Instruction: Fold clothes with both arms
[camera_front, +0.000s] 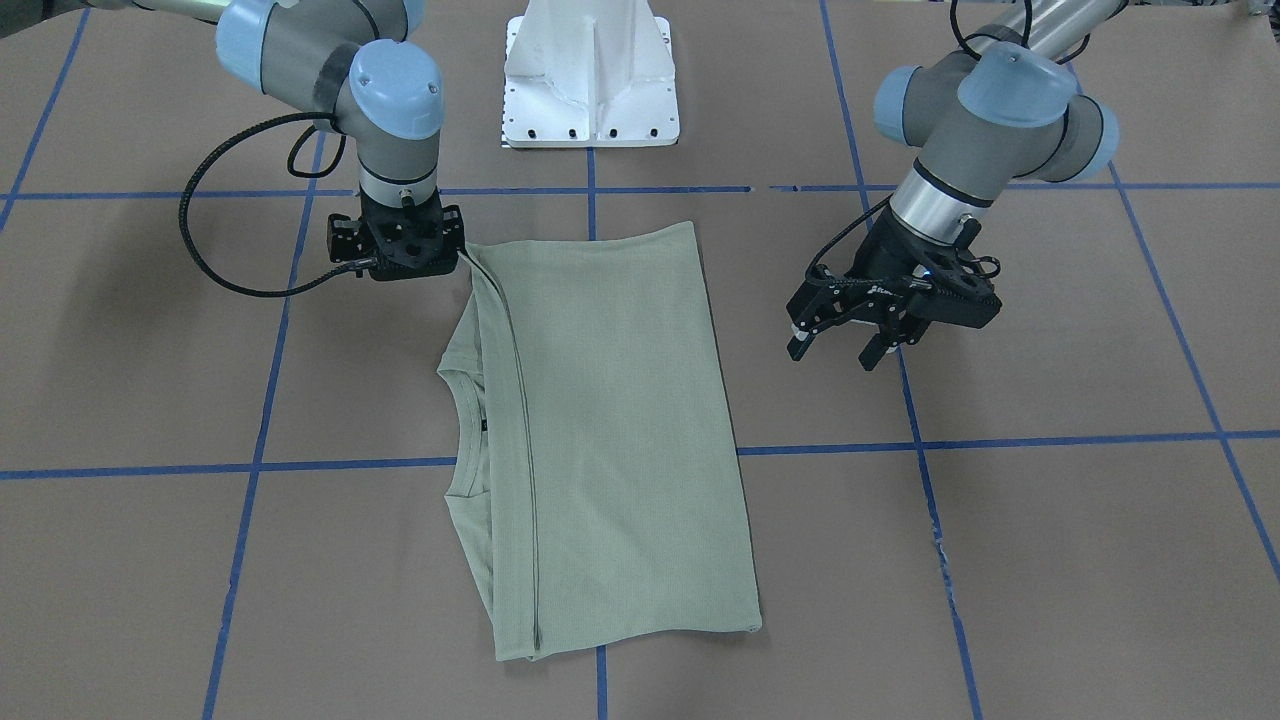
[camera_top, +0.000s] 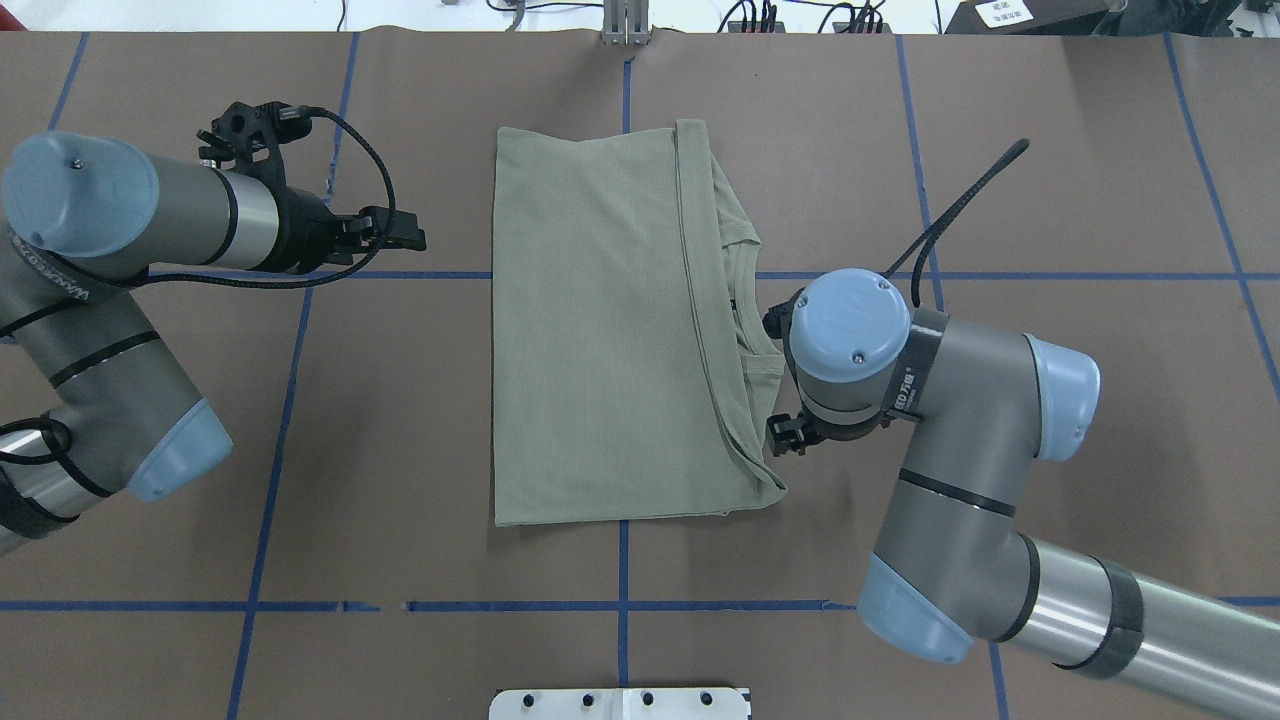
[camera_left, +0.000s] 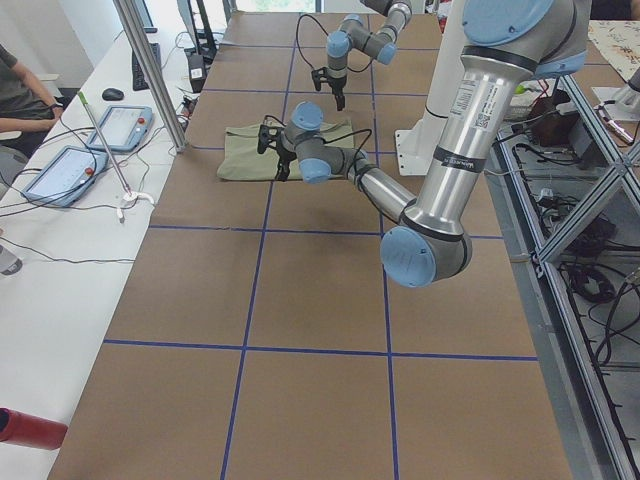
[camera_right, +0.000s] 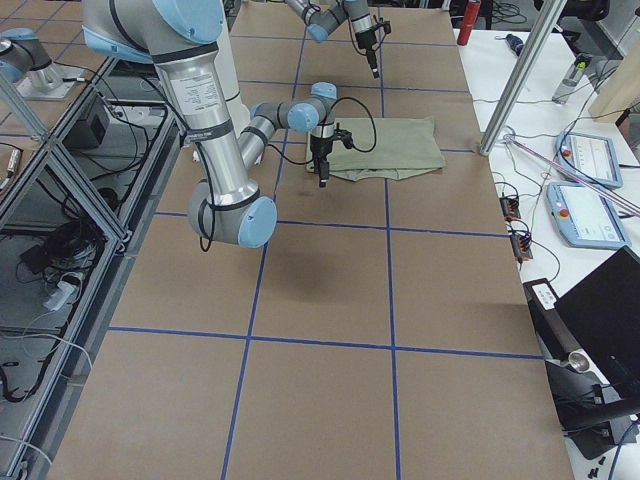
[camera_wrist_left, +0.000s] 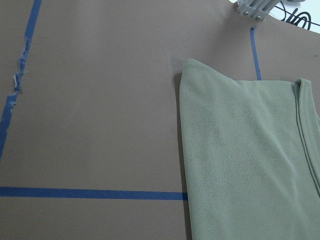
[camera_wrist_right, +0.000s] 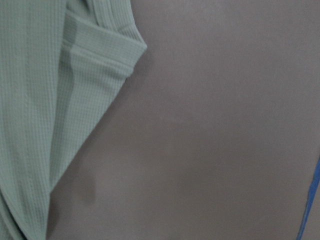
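Sage-green long-sleeved knit shirt (camera_front: 620, 430) lay folded into a long rectangle on the brown blue-taped bench (camera_front: 1050, 560), about midway between its two ends. Round ribbed collar (camera_front: 468, 440) showed on the side toward the robot's right end. Left pincer (camera_front: 838, 352) hovered over bare bench off the opposite side, fingers spread, holding nothing. Right pincer (camera_front: 408, 250) pointed down at the shirt corner nearest the robot's edge. Its fingers were hidden, so I could not tell its grip.

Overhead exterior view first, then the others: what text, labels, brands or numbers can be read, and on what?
Left arm: white lettering along its tube, too blurred to read.
Right arm: print on wrist band, illegible.
Shirt neck label: too small to read.
Nothing quotable anywhere.
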